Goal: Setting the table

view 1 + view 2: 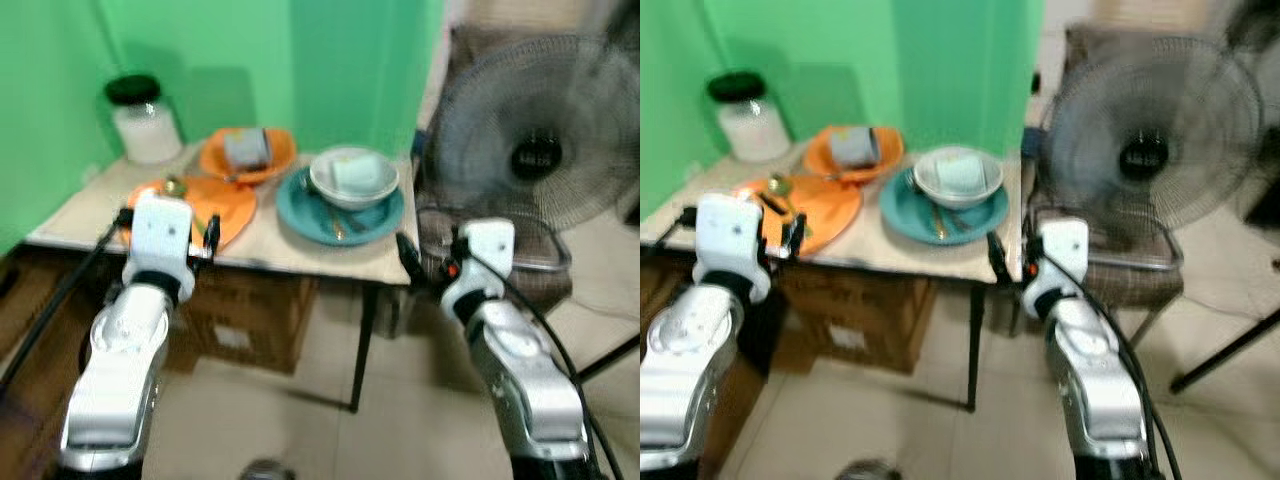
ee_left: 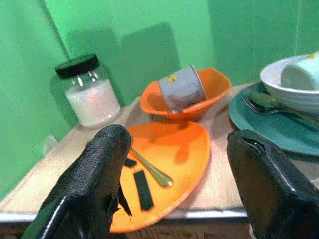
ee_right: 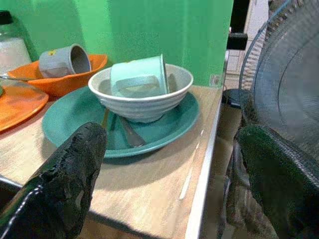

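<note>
Little looks done: on the desk (image 1: 300, 255), cups still lie in stacked bowls (image 1: 352, 176) on plates (image 1: 215, 205). Left end effector (image 2: 174, 169) and right end effector (image 3: 169, 164) hover released, empty.

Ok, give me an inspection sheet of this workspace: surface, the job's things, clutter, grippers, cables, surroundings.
Surface: small wooden table against a green wall.
Job's things: orange plate with a spoon on it; orange bowl holding a grey cup on its side; teal plate carrying a white bowl with a pale green cup lying inside, plus cutlery.
Clutter: glass jar with black lid and white contents.
Grippers: left gripper open before the orange plate; right gripper open near the teal plate; both empty.
Cables: black cables along each arm.
Surroundings: standing fan on the right, cardboard box under the table, tiled floor.
</note>
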Motion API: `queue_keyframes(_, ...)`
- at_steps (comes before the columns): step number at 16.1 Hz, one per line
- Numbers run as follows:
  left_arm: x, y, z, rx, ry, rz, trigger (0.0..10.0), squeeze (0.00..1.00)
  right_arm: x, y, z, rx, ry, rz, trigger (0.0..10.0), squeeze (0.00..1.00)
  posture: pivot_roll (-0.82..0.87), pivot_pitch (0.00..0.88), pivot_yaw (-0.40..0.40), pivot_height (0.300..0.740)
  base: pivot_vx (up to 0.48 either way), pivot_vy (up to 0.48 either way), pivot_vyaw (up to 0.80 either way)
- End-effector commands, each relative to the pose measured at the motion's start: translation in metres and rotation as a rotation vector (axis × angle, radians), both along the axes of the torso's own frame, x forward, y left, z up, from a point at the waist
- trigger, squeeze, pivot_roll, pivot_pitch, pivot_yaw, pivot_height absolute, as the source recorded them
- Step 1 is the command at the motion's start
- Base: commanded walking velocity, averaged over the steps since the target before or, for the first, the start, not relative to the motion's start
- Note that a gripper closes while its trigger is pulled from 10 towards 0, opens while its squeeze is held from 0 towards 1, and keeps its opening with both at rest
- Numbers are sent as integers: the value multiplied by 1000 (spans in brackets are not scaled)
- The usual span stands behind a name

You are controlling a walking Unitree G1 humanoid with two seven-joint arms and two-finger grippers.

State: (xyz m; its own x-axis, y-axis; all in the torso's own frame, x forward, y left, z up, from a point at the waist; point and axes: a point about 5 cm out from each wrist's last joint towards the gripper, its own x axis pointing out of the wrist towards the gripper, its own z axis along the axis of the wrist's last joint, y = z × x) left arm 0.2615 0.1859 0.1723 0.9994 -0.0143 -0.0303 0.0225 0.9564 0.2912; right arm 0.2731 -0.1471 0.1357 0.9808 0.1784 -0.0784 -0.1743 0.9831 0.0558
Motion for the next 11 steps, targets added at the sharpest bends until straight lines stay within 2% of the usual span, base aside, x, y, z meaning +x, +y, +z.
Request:
queue_keyframes(1, -1, -5, -4, 14, 32, -44, 10000, 0, 2, -2, 2, 28, -8, -34, 10000, 1000, 141, 0, 7, 740, 0, 0, 0)
queue_keyframes(3, -2, -12, -12, 13, 95, -93, 10000, 0, 0, -4, 2, 27, -11, -44, 10000, 1000, 133, 0, 13, 740, 0, 0, 0)
queue_keyframes(4, -2, -17, -13, 0, 103, -135, 10000, 0, -3, -4, 1, 13, -13, -49, 10000, 0, 129, 0, 17, 740, 0, 0, 0)
queue_keyframes(7, -1, -23, -18, -45, 57, -165, 10000, 0, -12, -13, -7, -25, -17, -97, 10000, 0, 97, 0, 44, 740, 0, 0, 0)
queue_keyframes(8, 0, -22, -18, -70, 53, -155, 10000, 90, -14, -16, -9, -57, 3, -102, 10000, 0, 93, 0, 46, 740, 0, 0, 0)
queue_keyframes(9, 1, -21, -17, -84, 55, -142, 10000, 502, -16, -20, -10, -46, 11, -102, 10000, 0, 89, 0, 50, 740, 0, 0, 0)
queue_keyframes(10, 1, -21, -17, -99, 61, -140, 10000, 1000, -16, -22, -10, -24, 21, -114, 10000, 0, 88, 0, 50, 740, 0, 0, 0)
queue_keyframes(11, 0, -21, -17, -115, 68, -140, 10000, 1000, -16, -21, -10, -10, 30, -117, 10000, 0, 91, 0, 47, 740, 0, 0, 0)
